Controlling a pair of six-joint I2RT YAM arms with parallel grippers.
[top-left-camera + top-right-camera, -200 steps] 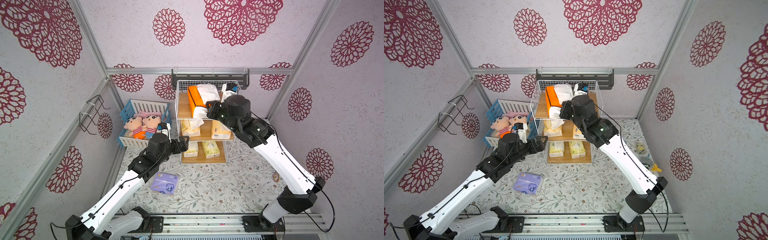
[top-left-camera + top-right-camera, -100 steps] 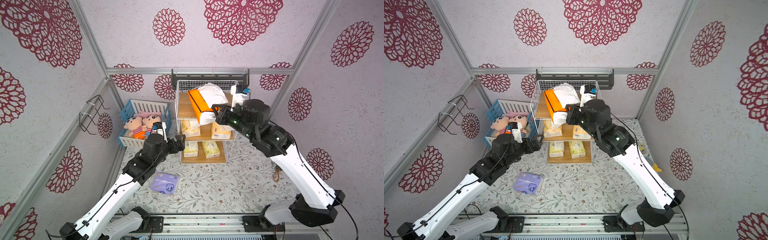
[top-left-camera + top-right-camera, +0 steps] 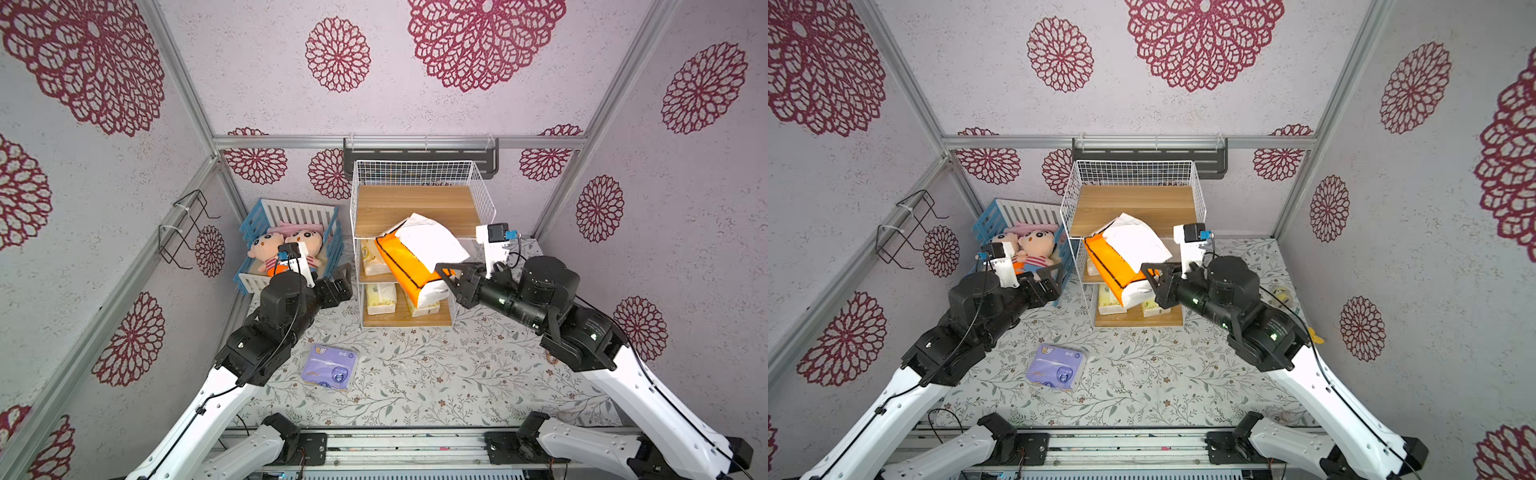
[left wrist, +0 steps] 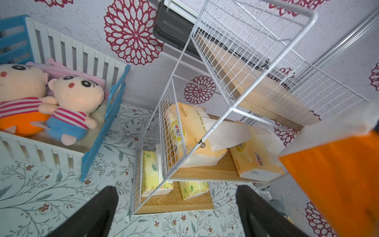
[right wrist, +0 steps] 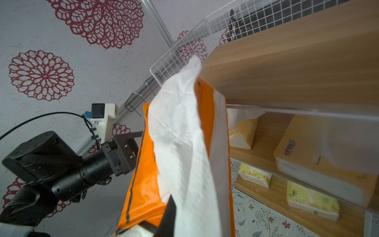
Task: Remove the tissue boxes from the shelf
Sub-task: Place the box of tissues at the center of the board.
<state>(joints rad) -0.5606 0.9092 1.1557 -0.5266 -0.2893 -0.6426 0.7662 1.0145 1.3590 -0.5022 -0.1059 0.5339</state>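
Floral-patterned tabletop (image 3: 436, 374): carries the shelf (image 3: 415, 172), standing upright against the back wall. A blue-and-white crate (image 3: 291, 210) sits just beside the shelf on the left arm's side, holding two plush dolls (image 3: 286, 245). One lavender tissue pack (image 3: 330, 368) lies flat in front of the shelf, well apart from it.

Shelf, middle board: two pale yellow tissue packs (image 4: 188, 131) side by side.

Shelf, bottom board: two yellow-green tissue packs (image 4: 150, 172) side by side.
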